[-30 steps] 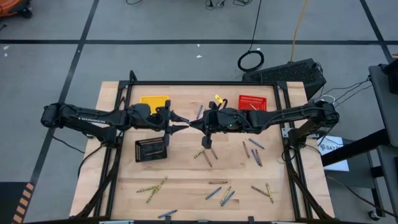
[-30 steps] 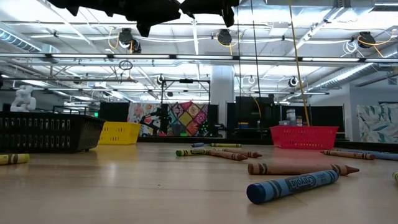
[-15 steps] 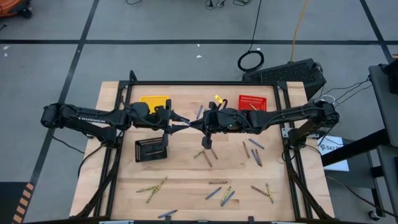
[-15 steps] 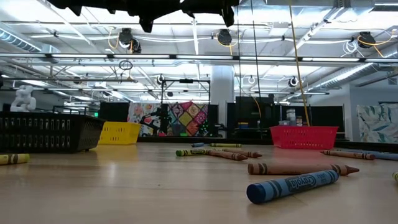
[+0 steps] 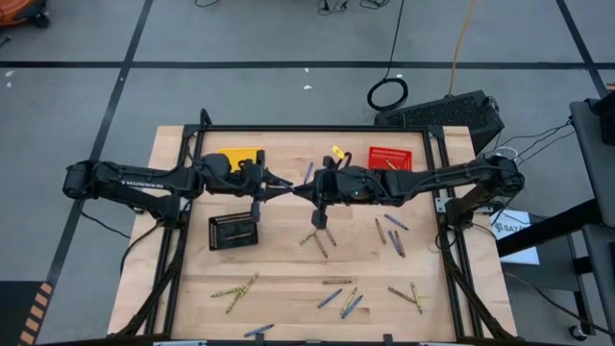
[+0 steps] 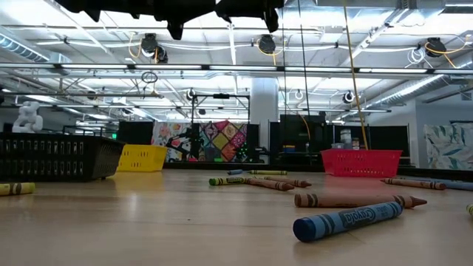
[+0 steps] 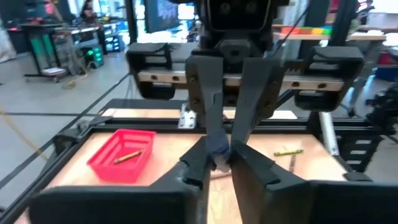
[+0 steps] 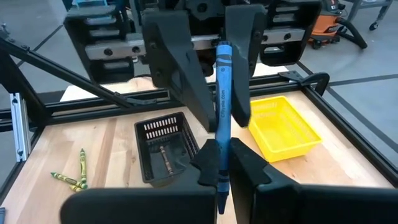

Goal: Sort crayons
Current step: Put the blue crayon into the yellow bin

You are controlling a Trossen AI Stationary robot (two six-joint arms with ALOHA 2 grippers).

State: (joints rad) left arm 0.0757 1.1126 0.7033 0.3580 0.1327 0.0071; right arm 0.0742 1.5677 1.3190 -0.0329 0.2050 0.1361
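Arms stretch level toward each other above the table's (image 5: 288,279) middle; right gripper (image 8: 222,163) clamps a blue crayon (image 8: 222,106); left gripper (image 7: 217,163), fingers partly closed, meets its other end.

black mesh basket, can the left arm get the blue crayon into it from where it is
Probably yes. The left gripper meets the right gripper above mid-table, both on the blue crayon. The black mesh basket sits open-topped on the left arm's side, nothing between; the right gripper must release first.
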